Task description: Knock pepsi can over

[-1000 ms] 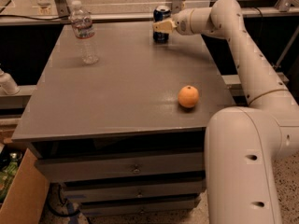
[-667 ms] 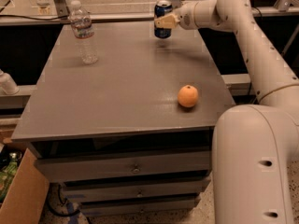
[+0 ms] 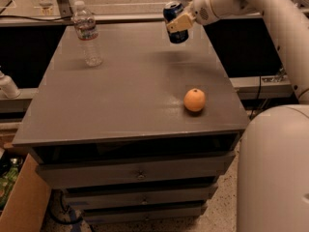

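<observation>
The pepsi can [image 3: 172, 11] is dark blue with a silver top rim. It hangs tilted in the air above the far right part of the grey table [image 3: 130, 91], with its shadow on the surface below. My gripper [image 3: 176, 26] reaches in from the right on the white arm and is shut on the can. One beige finger [image 3: 180, 22] lies across the can's front.
A clear water bottle [image 3: 87, 33] with a white cap stands at the table's far left. An orange [image 3: 194, 100] sits near the front right edge. Drawers [image 3: 140, 174] are under the tabletop, a cardboard box [image 3: 24, 202] is at lower left, and my white upper arm is at lower right.
The can stood on the table at the far edge with the gripper at it. Now it is lifted off the surface and tilted in the gripper.
</observation>
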`<state>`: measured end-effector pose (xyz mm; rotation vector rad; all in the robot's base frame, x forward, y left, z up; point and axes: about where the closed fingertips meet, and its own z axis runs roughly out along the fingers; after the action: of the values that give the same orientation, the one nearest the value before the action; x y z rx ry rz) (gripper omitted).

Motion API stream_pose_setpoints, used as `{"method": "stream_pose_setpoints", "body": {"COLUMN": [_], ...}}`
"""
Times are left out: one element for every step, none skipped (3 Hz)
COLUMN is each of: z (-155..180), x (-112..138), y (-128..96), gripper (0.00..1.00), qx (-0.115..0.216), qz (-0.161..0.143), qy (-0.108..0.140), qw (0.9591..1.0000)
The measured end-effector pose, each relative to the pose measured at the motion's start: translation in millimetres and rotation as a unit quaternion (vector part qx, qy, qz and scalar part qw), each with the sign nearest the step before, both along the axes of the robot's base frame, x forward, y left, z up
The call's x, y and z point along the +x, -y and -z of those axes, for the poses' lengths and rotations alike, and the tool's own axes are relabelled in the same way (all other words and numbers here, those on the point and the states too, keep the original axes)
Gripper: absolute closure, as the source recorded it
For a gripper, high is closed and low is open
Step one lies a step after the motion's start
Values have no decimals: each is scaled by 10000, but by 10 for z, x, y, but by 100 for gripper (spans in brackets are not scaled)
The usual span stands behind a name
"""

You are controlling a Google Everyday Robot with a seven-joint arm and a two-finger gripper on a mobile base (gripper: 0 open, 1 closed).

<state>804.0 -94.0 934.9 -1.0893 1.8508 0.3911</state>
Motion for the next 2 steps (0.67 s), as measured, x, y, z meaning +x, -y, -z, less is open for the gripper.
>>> {"method": "stream_pose_setpoints", "body": {"z": [126, 341], "x": [-258, -433], "y": [104, 272], "gripper": [100, 100], "qx": [-1093, -2226], "qz": [-231, -554], "qy": [-57, -202], "qw": [9937, 9731]}}
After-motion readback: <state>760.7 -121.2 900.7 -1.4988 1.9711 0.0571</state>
